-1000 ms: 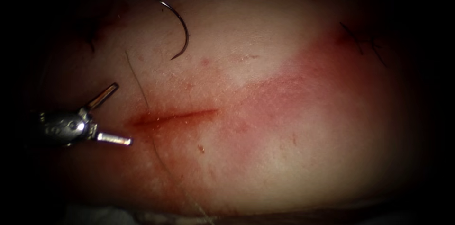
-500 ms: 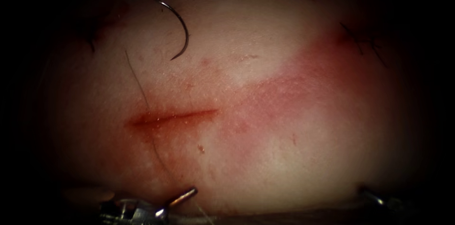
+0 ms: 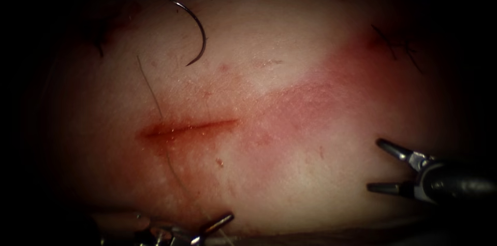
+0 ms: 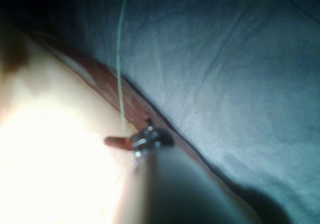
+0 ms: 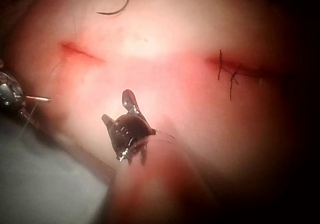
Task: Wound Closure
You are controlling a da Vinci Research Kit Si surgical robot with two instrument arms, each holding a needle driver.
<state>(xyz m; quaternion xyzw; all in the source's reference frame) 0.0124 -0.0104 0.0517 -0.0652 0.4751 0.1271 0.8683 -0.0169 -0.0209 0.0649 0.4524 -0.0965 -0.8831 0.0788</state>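
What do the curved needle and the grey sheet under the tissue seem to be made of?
The needle, lying free on the tissue above the cut, looks like thin polished metal: dark, with a bright glint along its curve. The grey sheet looks like matte cloth or paper drape: soft creases, no shine; which one is unclear.

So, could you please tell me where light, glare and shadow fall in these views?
Endoscope view: light pools on the tissue around the cut, and the margins are dark; the needle lies lit on the tissue above the cut, unheld; the right claw is open and empty; shadow hides what the left claw holds. Left wrist view: glare whitens the tissue.
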